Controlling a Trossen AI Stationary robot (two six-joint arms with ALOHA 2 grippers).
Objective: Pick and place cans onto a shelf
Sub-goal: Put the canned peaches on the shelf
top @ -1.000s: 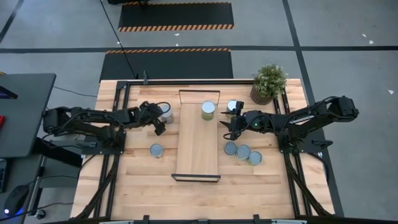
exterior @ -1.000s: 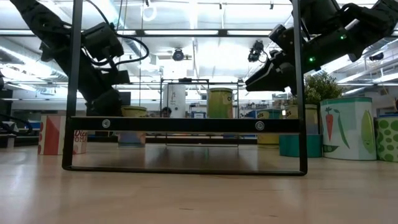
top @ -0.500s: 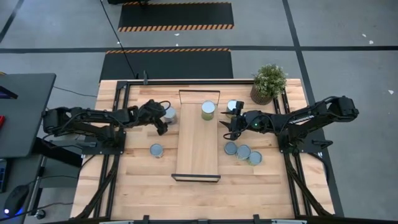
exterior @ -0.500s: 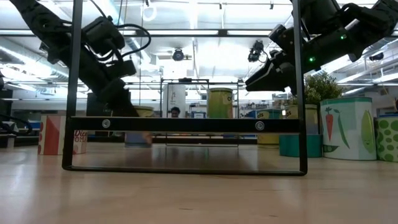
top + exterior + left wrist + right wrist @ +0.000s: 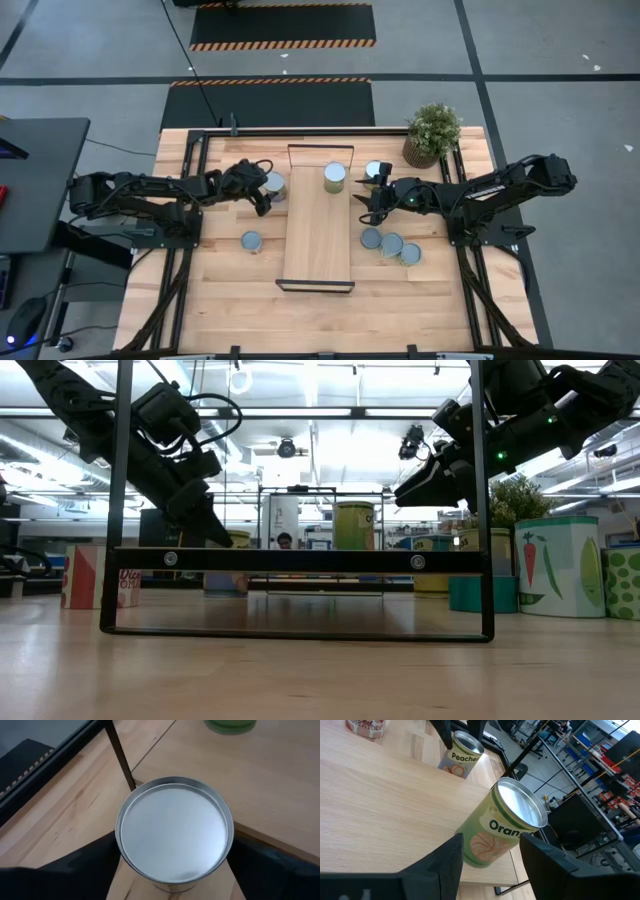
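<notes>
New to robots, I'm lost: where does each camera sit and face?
High: overhead, straight down on table; both arms show.
Low: tabletop height, level through the shelf frame; arms overhead.
Left wrist: down onto a held can; left jaws flank it.
Right wrist: past right jaws at the Orange can.
Shared: high also sees Orange can.

An overhead camera looks straight down on the whole shelf (image 5: 319,220), while a low one at tabletop height looks level through its black end frame. Each wrist camera sits close above one can beside or on that shelf
</notes>
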